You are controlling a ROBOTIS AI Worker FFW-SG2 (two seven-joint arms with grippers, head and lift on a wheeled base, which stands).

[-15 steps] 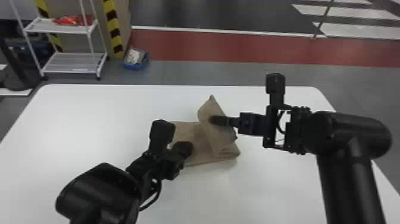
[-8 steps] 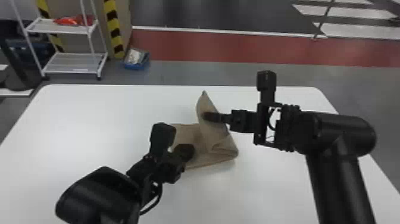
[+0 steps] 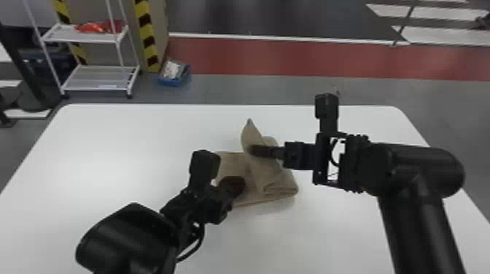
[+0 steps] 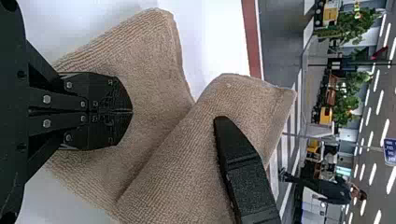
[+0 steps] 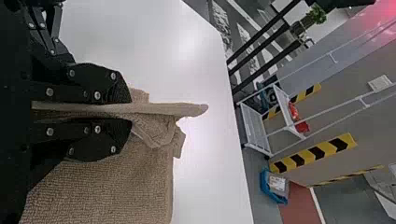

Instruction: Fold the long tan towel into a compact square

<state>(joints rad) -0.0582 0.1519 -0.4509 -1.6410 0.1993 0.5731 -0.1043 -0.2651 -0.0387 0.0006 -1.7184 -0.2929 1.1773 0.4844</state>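
From my head I'm looking forward and down across the counter (image 3: 127,145), farthest back. At my left wrist I'm peering closely past my left claw (image 3: 236,186) into the room; at my right, past my right claw (image 3: 253,150) toward the rack (image 3: 98,78), which my head is also seeing. All three are sharing the towel (image 3: 271,175).

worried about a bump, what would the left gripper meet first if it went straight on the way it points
Probably the towel's raised flap, ahead of the left gripper; its downward angle is unclear, so the towel's lower layer might come first.
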